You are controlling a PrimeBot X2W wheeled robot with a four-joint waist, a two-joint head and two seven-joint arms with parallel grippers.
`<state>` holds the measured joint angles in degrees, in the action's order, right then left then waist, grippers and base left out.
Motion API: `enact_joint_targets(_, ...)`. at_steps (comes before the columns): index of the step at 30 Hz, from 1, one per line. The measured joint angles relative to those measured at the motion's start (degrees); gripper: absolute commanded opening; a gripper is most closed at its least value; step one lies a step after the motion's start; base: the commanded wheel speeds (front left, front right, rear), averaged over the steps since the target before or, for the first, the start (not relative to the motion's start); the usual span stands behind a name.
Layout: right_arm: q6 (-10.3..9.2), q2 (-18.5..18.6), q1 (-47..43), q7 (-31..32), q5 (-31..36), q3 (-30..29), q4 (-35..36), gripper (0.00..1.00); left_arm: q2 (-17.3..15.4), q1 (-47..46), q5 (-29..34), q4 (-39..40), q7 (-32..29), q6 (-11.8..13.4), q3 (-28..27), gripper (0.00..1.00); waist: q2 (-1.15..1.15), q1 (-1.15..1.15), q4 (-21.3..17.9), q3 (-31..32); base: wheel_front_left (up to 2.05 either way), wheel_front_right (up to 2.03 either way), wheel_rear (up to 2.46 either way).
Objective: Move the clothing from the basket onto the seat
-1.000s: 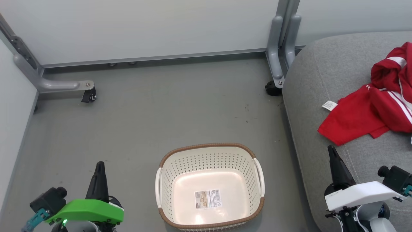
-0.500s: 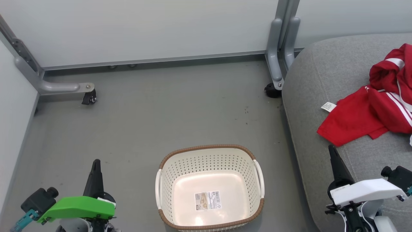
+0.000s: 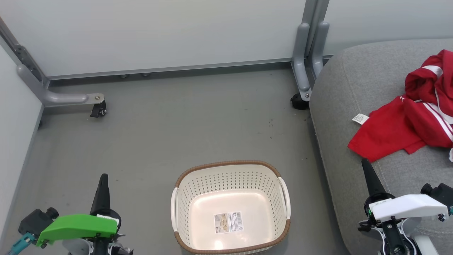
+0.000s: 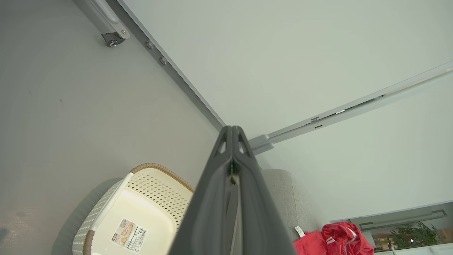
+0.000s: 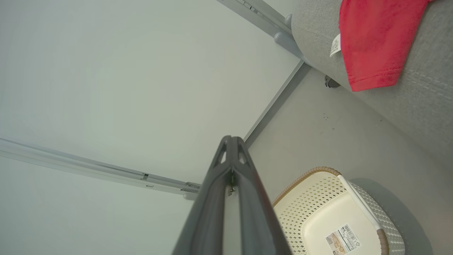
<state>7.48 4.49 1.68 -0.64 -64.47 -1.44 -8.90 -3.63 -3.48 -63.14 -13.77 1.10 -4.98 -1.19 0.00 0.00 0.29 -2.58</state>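
The left pincer [image 3: 103, 177] hangs closed and empty over the floor [image 3: 177, 117], beside the basket [image 3: 230, 164], which holds nothing but its sticker [image 3: 228, 222]. The clothing [image 3: 389, 131] lies on the seat [image 3: 347, 81], one red corner near the seat's rounded edge, where a stray brush from the closed, empty right pincer [image 3: 364, 163] close by could drag it off. Open floor left of the basket leaves room to move.

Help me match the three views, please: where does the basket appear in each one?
Head view: the basket stands bottom centre, on the floor.
Left wrist view: the basket is lower left, partly behind the left pincer.
Right wrist view: the basket is lower right.
Shared landmark: the red clothing on the grey seat.
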Motion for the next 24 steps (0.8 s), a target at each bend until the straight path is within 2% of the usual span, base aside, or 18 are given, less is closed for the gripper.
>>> enact_joint_targets(24,0.00,0.0,2.0,2.2,-13.2,-1.1,-2.2,0.00,0.4,-1.1,-12.9,-0.1,-3.3,-1.1,-2.3,0.00,0.00,0.00,-0.1,0.9,0.00,0.00,0.00)
